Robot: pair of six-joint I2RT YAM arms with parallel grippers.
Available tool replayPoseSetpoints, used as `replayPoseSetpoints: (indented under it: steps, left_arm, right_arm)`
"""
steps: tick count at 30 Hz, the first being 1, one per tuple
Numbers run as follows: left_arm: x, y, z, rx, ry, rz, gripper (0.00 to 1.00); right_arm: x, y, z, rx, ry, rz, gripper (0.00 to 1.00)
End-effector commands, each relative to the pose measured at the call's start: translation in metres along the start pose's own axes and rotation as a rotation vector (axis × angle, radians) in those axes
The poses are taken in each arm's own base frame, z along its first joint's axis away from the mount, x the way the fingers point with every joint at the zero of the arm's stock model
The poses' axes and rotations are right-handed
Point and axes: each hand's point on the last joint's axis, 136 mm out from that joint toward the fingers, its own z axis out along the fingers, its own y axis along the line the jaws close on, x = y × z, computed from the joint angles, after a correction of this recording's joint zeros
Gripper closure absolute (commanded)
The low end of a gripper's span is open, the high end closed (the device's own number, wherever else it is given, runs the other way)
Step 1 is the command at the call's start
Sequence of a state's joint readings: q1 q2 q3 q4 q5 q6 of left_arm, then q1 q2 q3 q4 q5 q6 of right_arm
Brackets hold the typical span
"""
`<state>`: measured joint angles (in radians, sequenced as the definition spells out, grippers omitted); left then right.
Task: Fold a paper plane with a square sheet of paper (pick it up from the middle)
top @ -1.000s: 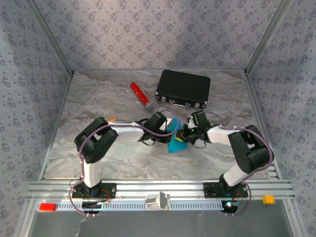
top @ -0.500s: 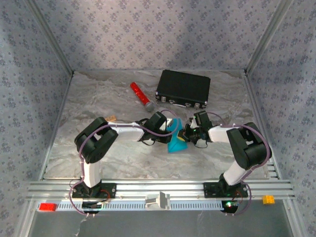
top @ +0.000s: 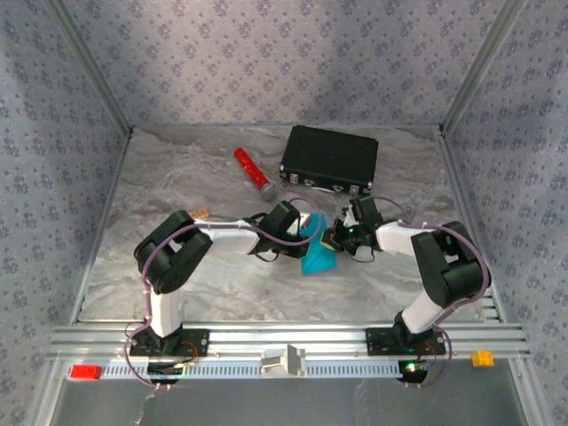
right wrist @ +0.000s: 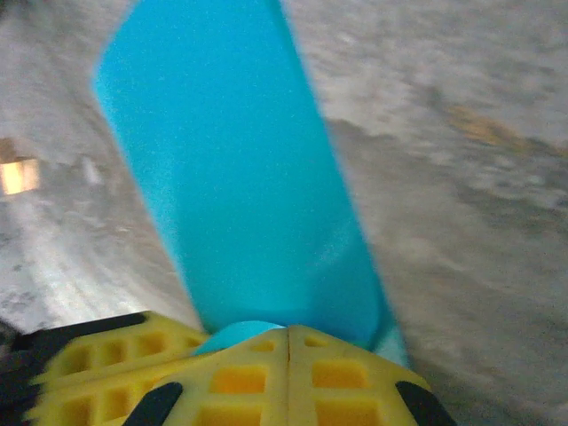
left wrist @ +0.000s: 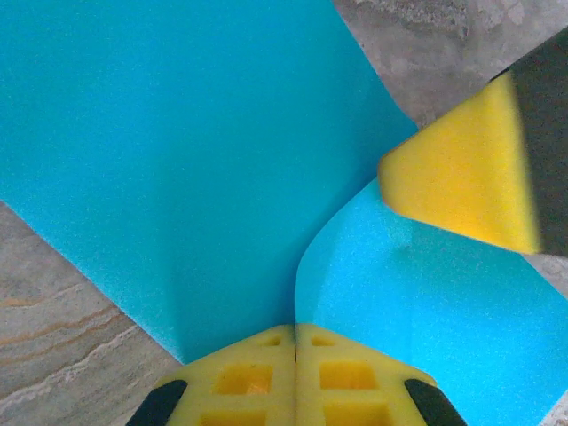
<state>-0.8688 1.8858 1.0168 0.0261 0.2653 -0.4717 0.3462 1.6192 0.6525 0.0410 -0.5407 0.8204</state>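
The square sheet of paper (top: pixel 317 256) is bright cyan and lies folded on the middle of the marble table, between my two grippers. My left gripper (top: pixel 307 233) is shut on it from the left. In the left wrist view the yellow jaws (left wrist: pixel 295 330) meet on a curved fold of the sheet (left wrist: pixel 177 160), with one of the right gripper's fingers (left wrist: pixel 461 177) close at the right. My right gripper (top: pixel 336 238) is shut and touches the sheet from the right. Its closed jaws (right wrist: pixel 288 333) press on the lower end of a long cyan flap (right wrist: pixel 240 177).
A black case (top: pixel 329 160) lies at the back of the table, with a red cylinder (top: pixel 253 173) to its left. A small tan block (top: pixel 201 213) sits by the left arm. Patterned walls close in the table on three sides.
The right arm's wrist has shifted slightly toward the back right, sliding over the sheet. Both grippers stay shut and on the paper; the left arm is still.
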Motion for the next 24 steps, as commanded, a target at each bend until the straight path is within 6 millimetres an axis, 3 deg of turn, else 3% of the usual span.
replayPoseSetpoints:
  steps: [1, 4, 11, 19, 24]
  left_arm:
    - [0.018, 0.008, 0.006, -0.027, 0.068, 0.006, 0.99]
    - [0.019, 0.009, 0.006, -0.033, 0.072, 0.007, 0.99]
    - [0.022, 0.011, 0.007, -0.037, 0.080, 0.007, 0.99]
    - [0.022, 0.011, 0.007, -0.037, 0.082, 0.008, 0.99]
    - [0.022, 0.010, 0.007, -0.034, 0.081, 0.013, 0.99]
  right_arm:
    - [0.010, -0.032, 0.005, 0.132, 0.018, 0.001, 0.97]
    - [0.006, -0.042, 0.003, 0.129, 0.004, 0.046, 0.97]
    - [-0.011, -0.030, -0.007, 0.074, -0.036, 0.090, 0.97]
    - [-0.024, -0.046, -0.018, 0.212, -0.092, 0.074, 0.96]
    - [-0.030, -0.034, -0.031, 0.194, -0.130, 0.023, 0.96]
